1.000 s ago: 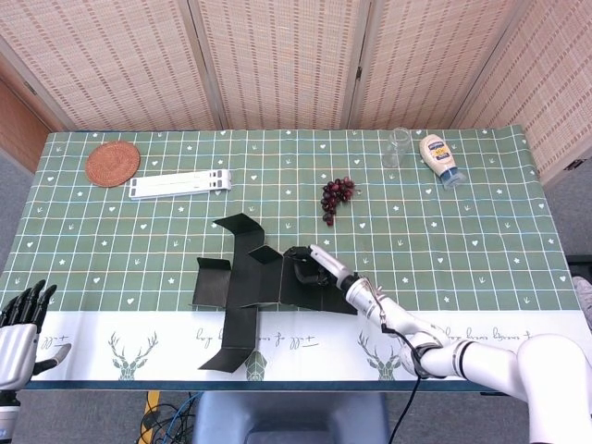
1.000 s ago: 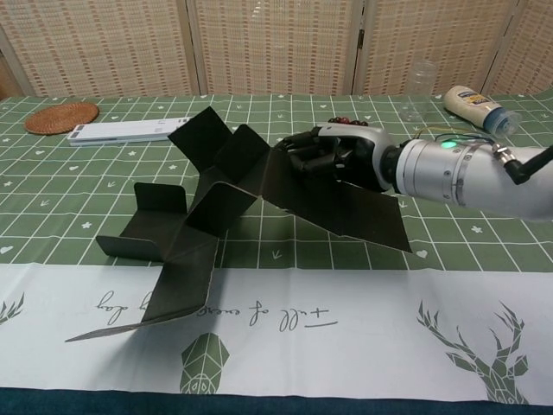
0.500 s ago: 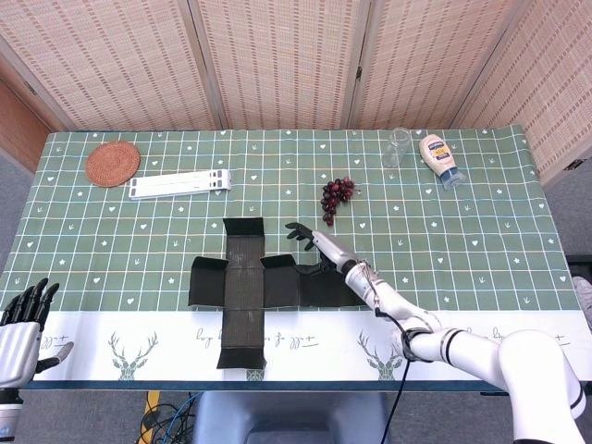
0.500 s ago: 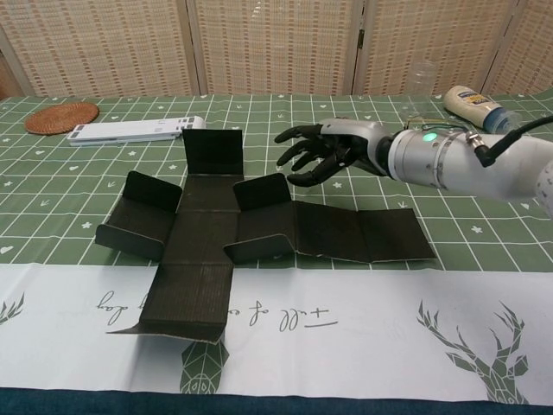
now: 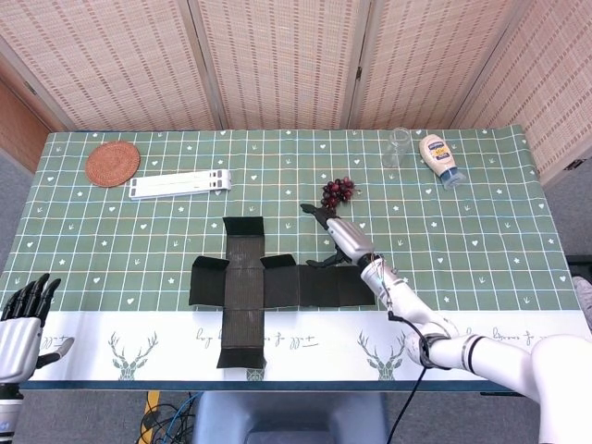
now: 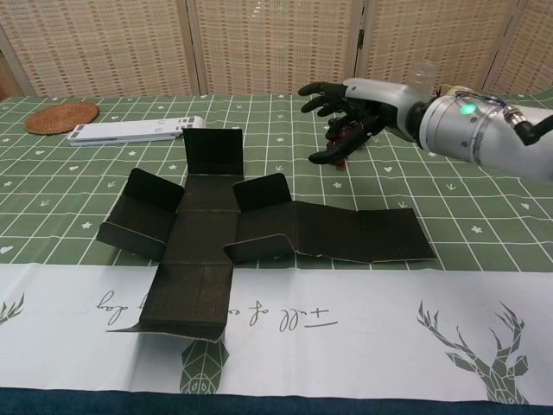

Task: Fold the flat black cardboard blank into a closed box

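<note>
Down by the near table edge, we see our left hand hanging with fingers apart, holding nothing. Our right hand floats above the table with fingers spread wide and nothing in it. Under it lies a green tablecloth, with woven screens behind. We see the black cardboard blank lying flat, near the right hand but apart from it.
</note>
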`<state>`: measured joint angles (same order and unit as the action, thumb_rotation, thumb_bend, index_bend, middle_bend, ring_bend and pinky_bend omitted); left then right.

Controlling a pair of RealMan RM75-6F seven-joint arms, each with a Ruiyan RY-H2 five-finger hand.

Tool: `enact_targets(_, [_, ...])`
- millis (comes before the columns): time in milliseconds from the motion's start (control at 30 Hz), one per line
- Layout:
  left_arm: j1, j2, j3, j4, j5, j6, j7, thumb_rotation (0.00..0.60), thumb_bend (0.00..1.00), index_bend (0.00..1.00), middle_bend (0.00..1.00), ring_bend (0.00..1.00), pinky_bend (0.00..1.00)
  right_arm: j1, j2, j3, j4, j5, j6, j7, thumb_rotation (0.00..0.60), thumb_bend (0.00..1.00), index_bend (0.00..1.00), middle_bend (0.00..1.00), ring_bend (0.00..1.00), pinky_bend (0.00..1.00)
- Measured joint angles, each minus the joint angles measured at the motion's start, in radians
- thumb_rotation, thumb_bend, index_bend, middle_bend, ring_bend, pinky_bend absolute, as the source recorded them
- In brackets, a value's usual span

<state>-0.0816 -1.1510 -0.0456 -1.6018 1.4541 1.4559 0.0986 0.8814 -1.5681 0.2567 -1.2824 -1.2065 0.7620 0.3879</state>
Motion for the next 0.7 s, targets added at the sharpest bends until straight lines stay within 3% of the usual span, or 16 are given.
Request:
enact_targets(67, [-0.005,-0.002,-0.001,0.003,0.004,-0.003,-0.003,0.600,0.18,0.00,0.00,0.00,0.09,-0.017,0.033,-0.006,-0.053,0.010,0.034,-0.083,0.600,0.20,0.00,0.16,0.25,0.31])
enact_targets(133, [-0.008,-0.004,-0.002,0.004,0.007,-0.004,-0.005,0.600,0.18,0.00,0.00,0.00,0.09,-0.031,0.060,-0.013,-0.102,0.021,0.065,-0.165,0.600,0.17,0.00,0.18,0.42,0.54])
enact_targets(300, [-0.014,-0.007,-0.001,0.003,0.017,-0.005,-0.006,0.600,0.18,0.00,0.00,0.00,0.09,-0.066,0.137,-0.039,-0.284,0.082,0.133,-0.410,0.600,0.05,0.00,0.15,0.63,0.83])
enact_targets(500, [-0.013,-0.006,0.001,-0.004,0.027,0.006,-0.007,0.600,0.18,0.00,0.00,0.00,0.09,-0.083,0.169,-0.081,-0.435,0.189,0.194,-0.653,0.600,0.00,0.00,0.11,0.68,0.94])
enact_targets(700, [-0.006,-0.003,0.008,-0.012,0.036,0.018,-0.006,0.600,0.18,0.00,0.00,0.00,0.09,-0.069,0.114,-0.115,-0.469,0.309,0.231,-0.828,0.600,0.00,0.00,0.07,0.69,0.97])
